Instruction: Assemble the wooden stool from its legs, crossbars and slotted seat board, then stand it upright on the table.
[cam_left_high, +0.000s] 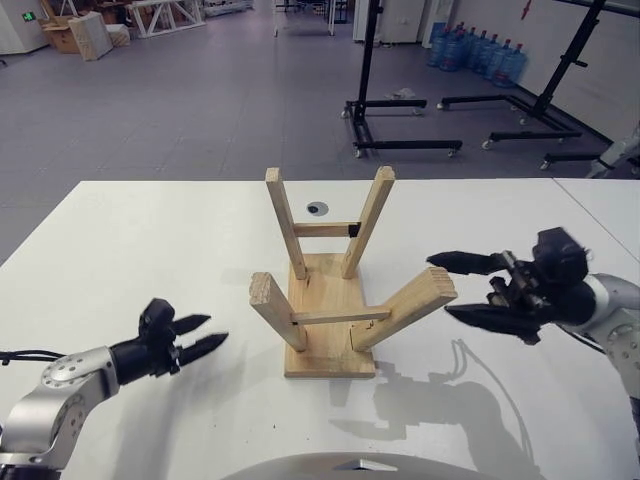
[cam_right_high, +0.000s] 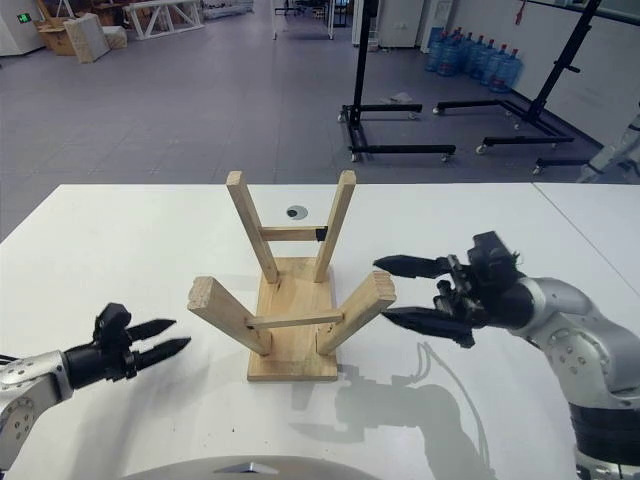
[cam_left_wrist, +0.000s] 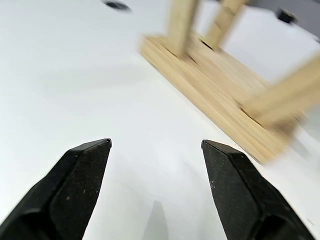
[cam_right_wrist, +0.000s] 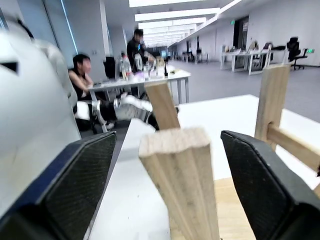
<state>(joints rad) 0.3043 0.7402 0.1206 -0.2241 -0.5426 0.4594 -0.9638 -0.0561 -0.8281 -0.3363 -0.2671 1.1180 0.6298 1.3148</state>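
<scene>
- On the white table (cam_left_high: 120, 250), center, I see the stool (cam_left_high: 330, 290) upside down: 1 seat board (cam_left_high: 325, 350) flat on the top, 4 legs pointing up, 2 crossbars.
- Far pair: far-left leg (cam_left_high: 285, 222) & far-right leg (cam_left_high: 368, 220), spreading apart toward their tops, joined by the far crossbar (cam_left_high: 325, 229).
- Near pair: near-left leg (cam_left_high: 277, 310) & near-right leg (cam_left_high: 405, 308), leaning outward more, joined by the near crossbar (cam_left_high: 340, 317).
- R gripper (cam_left_high: 440, 286) is at the near-right leg's free end. Its 2 fingers are wide apart, one each side of the wood, w/ gaps both sides in the R wrist view.
- L gripper (cam_left_high: 218, 328) is low over the table, left of the stool & well apart from it. Its 2 fingers are spread, w/ just tabletop between.
- 1 small round hole (cam_left_high: 317, 209) is in the table just beyond the stool.
</scene>
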